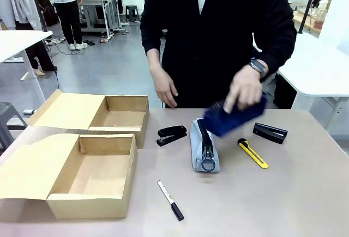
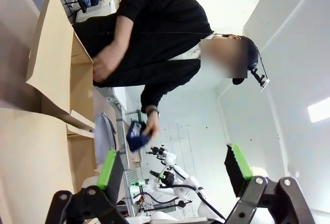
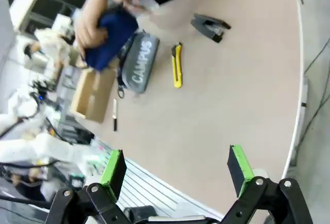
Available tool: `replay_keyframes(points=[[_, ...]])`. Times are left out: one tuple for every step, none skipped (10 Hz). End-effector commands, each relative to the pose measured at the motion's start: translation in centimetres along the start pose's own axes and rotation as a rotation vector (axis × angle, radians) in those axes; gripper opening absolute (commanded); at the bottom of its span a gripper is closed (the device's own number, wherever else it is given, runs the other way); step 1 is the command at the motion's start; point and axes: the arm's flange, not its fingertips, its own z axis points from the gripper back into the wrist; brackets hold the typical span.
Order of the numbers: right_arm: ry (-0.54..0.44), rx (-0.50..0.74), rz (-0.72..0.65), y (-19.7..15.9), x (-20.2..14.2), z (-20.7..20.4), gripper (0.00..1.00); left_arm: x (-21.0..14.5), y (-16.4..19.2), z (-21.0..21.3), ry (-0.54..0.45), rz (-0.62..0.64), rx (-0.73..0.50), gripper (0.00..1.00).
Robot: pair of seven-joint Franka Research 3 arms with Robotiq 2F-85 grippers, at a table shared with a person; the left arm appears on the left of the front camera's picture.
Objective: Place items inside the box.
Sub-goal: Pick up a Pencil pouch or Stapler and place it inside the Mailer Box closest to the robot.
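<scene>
Front view, left to right. The box (image 1: 90, 207) stands open at the near left of the tabletop (image 1: 272, 204), its flap lid spread out leftward. Just behind it is a smaller cardboard box (image 1: 136, 131), also open. We log every item as outside both.

- White marker (image 1: 169, 198): near edge, right of the box.
- Black stapler (image 1: 172, 135): farther back.
- Grey pencil case (image 1: 204, 147): mid-tabletop.
- Navy pouch (image 1: 234, 116): blurred, gripped by the person's hand (image 1: 245, 89) over the case's far end.
- Yellow utility knife (image 1: 252, 153): right of the case.
- Second stapler (image 1: 270, 132): beyond the knife.

Left robot hand (image 2: 174, 165): fingers wide apart, holding nothing. Right robot hand (image 3: 175, 165): likewise apart, above bare tabletop.
</scene>
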Motion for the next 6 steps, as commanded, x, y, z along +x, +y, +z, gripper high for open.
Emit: replay_keyframes(points=[[0.165,-0.017,0.182,1.7,3.6,-8.0,1.00,-0.4,-0.1,0.0,0.003,-0.020,-0.014,1.00],[0.194,-0.099,0.232,2.2,4.7,-11.9,1.00,-0.4,-0.1,0.0,0.003,-0.020,-0.014,1.00],[0.243,-0.086,0.287,2.9,5.1,-15.3,1.00,-0.4,-0.1,0.0,0.003,-0.020,-0.014,1.00],[0.223,-0.118,0.248,3.5,5.3,-17.1,1.00,-0.4,-0.1,0.0,0.003,-0.020,-0.014,1.00],[0.050,-0.279,0.000,4.8,4.7,-14.1,1.00,-0.4,-0.1,0.0,0.003,-0.020,-0.014,1.00],[0.267,-0.090,0.260,4.2,7.3,-15.0,1.00,-0.4,-0.1,0.0,0.003,-0.020,-0.014,1.00]])
